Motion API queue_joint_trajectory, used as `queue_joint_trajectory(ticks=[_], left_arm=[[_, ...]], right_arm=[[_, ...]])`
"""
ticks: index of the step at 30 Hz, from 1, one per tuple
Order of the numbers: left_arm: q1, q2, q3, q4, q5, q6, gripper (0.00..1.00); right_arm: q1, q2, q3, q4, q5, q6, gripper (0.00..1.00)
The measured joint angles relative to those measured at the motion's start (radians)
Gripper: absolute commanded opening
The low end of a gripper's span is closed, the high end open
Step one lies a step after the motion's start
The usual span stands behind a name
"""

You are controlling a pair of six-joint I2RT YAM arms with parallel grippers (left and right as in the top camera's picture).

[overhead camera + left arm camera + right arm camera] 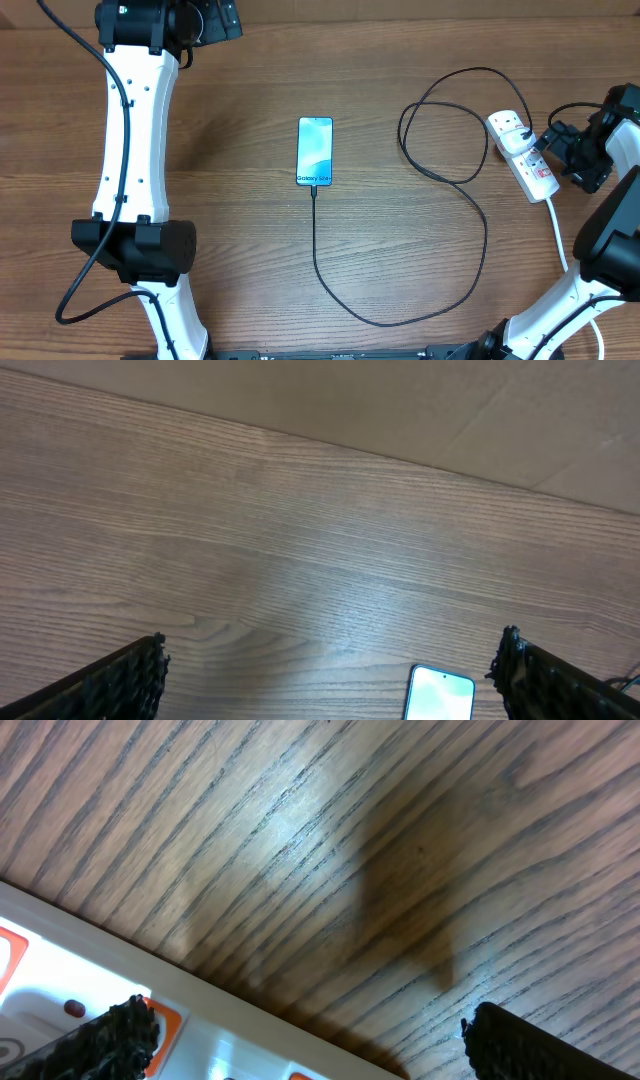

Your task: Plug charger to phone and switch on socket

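Phone (314, 151): one, cropped in left wrist view.
Charger (440, 215): one.
Socket (522, 153): one, partly hidden.
Claws: left (330, 670), right (300, 1035), both apart.

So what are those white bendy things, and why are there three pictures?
The white things are two robot arms with pinchers on their ends. One picture looks down from above the table. The other two come from little cameras on each wrist. On the table lies a phone, with a thin black charger cable reaching its bottom edge. The cable loops over to a white socket strip. The left gripper is open above the wood, holding nothing. The right gripper is open too, right by the socket.
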Motion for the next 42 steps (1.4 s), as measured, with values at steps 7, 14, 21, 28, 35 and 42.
queue_joint_trajectory(ticks=[7, 14, 21, 28, 35, 42], left_arm=[[0.000, 0.000, 0.000, 0.000, 0.000, 0.000, 1.00], [0.000, 0.000, 0.000, 0.000, 0.000, 0.000, 1.00], [0.000, 0.000, 0.000, 0.000, 0.000, 0.000, 1.00], [0.000, 0.000, 0.000, 0.000, 0.000, 0.000, 1.00], [0.000, 0.000, 0.000, 0.000, 0.000, 0.000, 1.00], [0.000, 0.000, 0.000, 0.000, 0.000, 0.000, 1.00]], right_arm=[[-0.001, 0.000, 0.000, -0.002, -0.025, -0.017, 1.00], [-0.002, 0.000, 0.002, -0.005, -0.038, -0.027, 1.00], [-0.003, 0.000, 0.005, -0.018, -0.042, -0.027, 1.00], [-0.003, 0.000, 0.007, -0.031, -0.044, -0.027, 1.00], [-0.003, 0.000, 0.008, -0.034, -0.045, -0.027, 1.00], [-0.003, 0.000, 0.008, -0.034, -0.047, -0.027, 1.00]])
